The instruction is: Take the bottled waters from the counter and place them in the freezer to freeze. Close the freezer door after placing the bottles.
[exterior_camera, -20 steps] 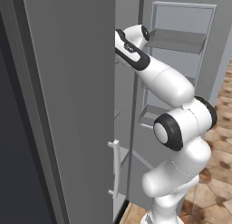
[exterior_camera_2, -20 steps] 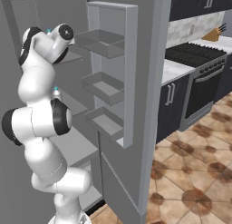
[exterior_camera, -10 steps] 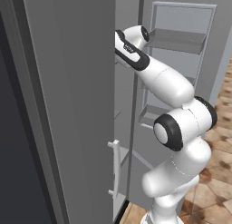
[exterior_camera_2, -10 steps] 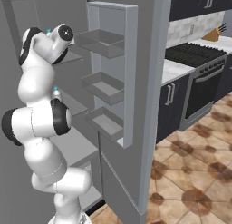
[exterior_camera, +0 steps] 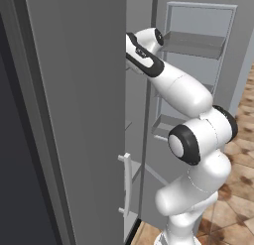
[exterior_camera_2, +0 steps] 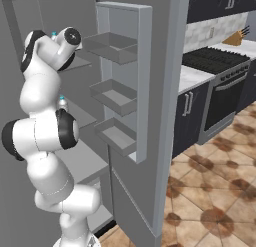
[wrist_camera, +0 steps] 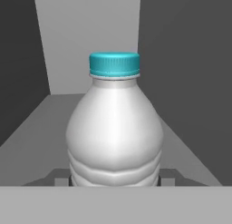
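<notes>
- The gripper [wrist_camera: 115,181] is clamped on a water bottle [wrist_camera: 115,137]; the finger tips [wrist_camera: 60,181] peek out on either side of its ribbed body, and the teal cap [wrist_camera: 114,64] stands upright.
- Nothing has shifted over the last second: the arm [exterior_camera: 173,88] stays reaching into the open freezer [exterior_camera_2: 75,66], high up on the left.
- A grey shelf [wrist_camera: 36,123] lies under and beyond the bottle; whether the bottle touches it I cannot tell.
- A second teal cap [exterior_camera_2: 62,97] shows on a lower shelf, just behind the arm's elbow.
- The freezer door [exterior_camera_2: 127,81] stands wide open to the right.
- Judgement: the pause suggests release comes next, then closing the door.
</notes>
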You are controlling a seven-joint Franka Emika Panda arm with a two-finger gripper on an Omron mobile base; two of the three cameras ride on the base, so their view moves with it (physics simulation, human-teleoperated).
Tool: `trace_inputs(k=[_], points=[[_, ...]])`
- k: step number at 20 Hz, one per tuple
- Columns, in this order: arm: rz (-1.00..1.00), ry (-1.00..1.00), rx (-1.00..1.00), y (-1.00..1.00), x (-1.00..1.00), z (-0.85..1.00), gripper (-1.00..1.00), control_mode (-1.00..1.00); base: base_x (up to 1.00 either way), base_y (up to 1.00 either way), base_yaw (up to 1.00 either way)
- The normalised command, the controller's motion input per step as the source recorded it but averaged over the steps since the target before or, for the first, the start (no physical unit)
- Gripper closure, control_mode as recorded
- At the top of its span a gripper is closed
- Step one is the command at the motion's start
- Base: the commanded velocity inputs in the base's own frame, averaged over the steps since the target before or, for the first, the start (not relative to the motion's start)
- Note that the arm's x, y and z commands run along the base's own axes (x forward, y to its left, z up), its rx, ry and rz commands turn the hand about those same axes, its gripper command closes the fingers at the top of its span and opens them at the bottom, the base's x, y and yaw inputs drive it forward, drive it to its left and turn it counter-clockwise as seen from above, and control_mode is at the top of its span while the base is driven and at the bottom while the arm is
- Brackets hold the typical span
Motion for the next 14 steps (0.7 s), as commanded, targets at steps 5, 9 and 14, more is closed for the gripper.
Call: trace_inputs(k=[5, 9, 14], points=[[0.0, 0.0, 0.0, 0.0, 0.0, 0.0, -1.0, -1.0, 0.0, 0.0, 0.0], [0.0, 0.0, 0.0, 0.0, 0.0, 0.0, -1.0, -1.0, 0.0, 0.0, 0.0], [0.0, 0.0, 0.0, 0.0, 0.0, 0.0, -1.0, -1.0, 0.0, 0.0, 0.0]])
